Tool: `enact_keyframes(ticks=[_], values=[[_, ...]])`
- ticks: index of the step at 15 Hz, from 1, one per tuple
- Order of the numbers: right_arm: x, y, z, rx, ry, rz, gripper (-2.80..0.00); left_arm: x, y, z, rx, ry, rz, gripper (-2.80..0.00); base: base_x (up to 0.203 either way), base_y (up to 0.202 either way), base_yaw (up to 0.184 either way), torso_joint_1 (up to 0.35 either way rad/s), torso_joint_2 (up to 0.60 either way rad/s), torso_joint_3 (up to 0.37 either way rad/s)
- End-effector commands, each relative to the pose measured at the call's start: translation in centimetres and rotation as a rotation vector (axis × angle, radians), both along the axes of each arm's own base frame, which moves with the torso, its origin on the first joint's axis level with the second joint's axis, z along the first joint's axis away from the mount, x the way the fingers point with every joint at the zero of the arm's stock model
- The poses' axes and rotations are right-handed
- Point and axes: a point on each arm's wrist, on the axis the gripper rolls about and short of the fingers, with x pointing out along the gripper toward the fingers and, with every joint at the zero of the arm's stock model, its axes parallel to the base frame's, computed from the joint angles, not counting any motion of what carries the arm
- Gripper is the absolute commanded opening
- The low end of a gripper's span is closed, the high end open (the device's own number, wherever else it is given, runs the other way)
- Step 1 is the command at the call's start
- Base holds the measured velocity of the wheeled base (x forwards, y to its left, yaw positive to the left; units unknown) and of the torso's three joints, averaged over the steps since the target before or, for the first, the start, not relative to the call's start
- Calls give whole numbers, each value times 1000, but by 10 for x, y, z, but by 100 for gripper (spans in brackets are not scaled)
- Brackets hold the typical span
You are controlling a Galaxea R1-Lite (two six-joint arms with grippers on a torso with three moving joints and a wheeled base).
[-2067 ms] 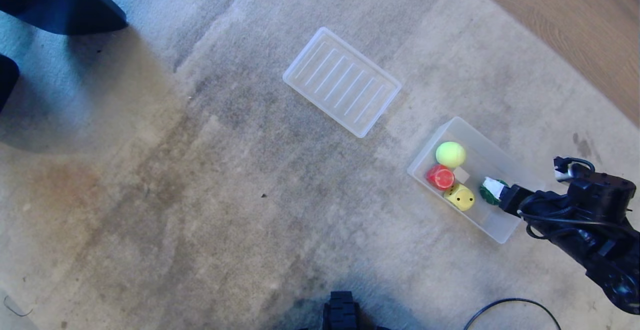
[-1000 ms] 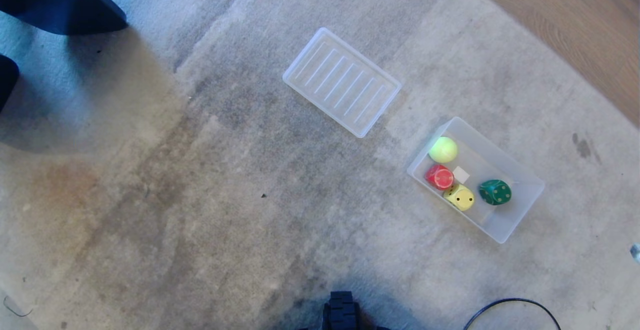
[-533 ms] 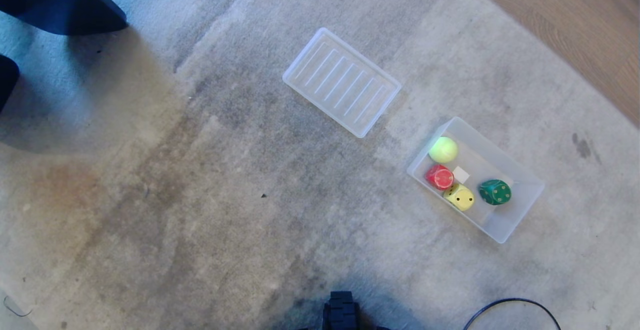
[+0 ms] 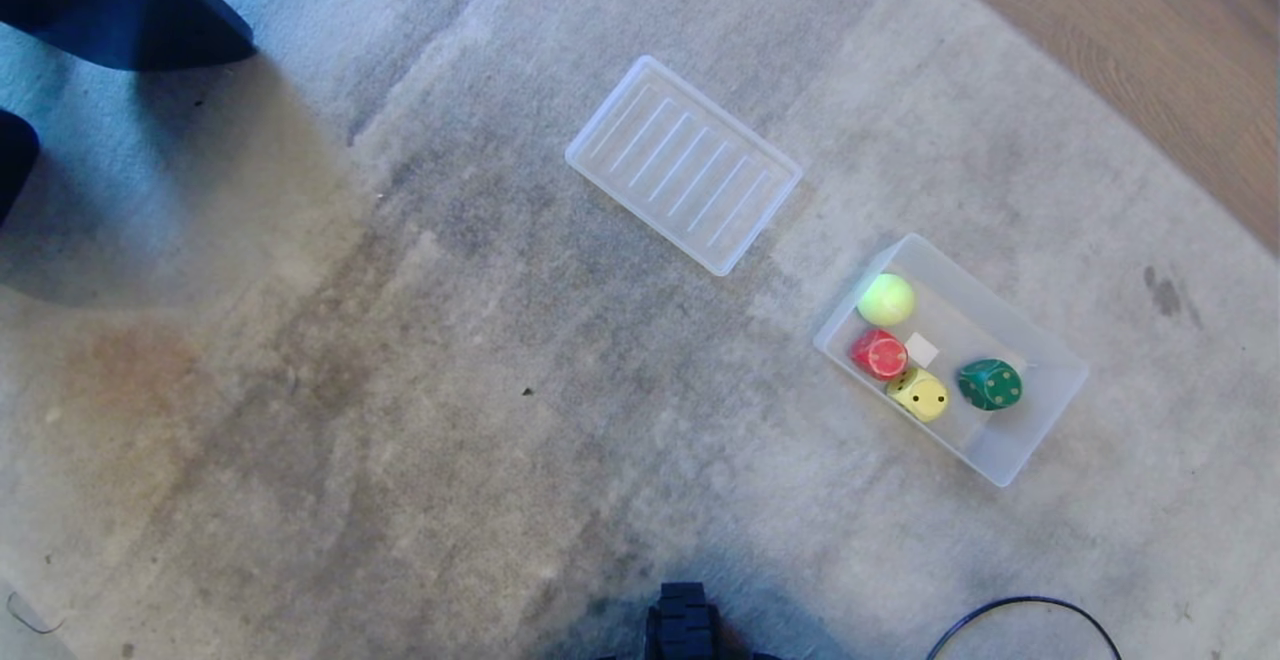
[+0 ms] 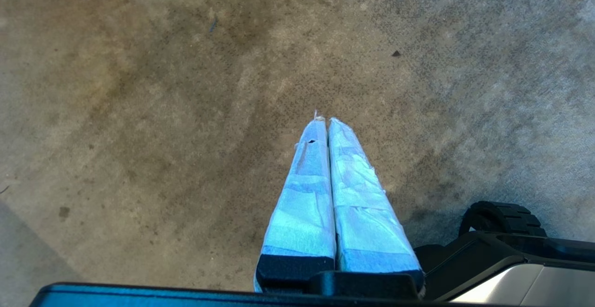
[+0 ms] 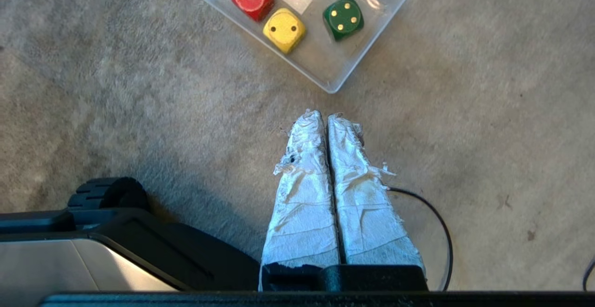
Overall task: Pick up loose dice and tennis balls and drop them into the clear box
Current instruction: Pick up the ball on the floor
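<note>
Translucent plastic marks the clear box (image 4: 1040,350), which sits on the carpet (image 4: 400,390) at the right of the head view, set at a slant. Inside it lie a tennis ball (image 4: 886,300) at the far left end, a red die (image 4: 880,354) just beside it on the near side, a yellow die (image 4: 921,395) touching or nearly touching the red one, and a dark green die (image 4: 990,384) a little apart to the right. A small white square (image 4: 922,350) lies on the box floor between the red die and the green one. Only one ball shows, and the beige die is not seen in any view.

The flat ribbed tray (image 4: 684,163) lies farther off and to the left of the box, well apart from it. Wooden floor (image 4: 1150,30) runs past the carpet's far right edge, and a black cable (image 4: 1010,608) curves near the bottom edge.

Neither arm shows in the head view. The right gripper (image 6: 327,117) hangs above bare carpet just on the near side of the box, its taped fingers (image 6: 307,167) pressed together with nothing between them. The left gripper (image 5: 325,122) is likewise closed and empty over bare carpet, beside the robot's base (image 5: 511,246).
</note>
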Motion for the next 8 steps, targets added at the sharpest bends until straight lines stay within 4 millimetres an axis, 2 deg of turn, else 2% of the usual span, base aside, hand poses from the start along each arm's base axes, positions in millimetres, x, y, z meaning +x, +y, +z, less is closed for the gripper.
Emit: enact_keyframes(ticks=[1,8], values=[[0,0,-3,0,-6,1,-280,0,0,0,-1,0,1,-280,0,0,0,0,0,0],[0,0,-3,0,-8,1,-280,0,0,0,2,2,0,-280,0,0,0,0,0,0]])
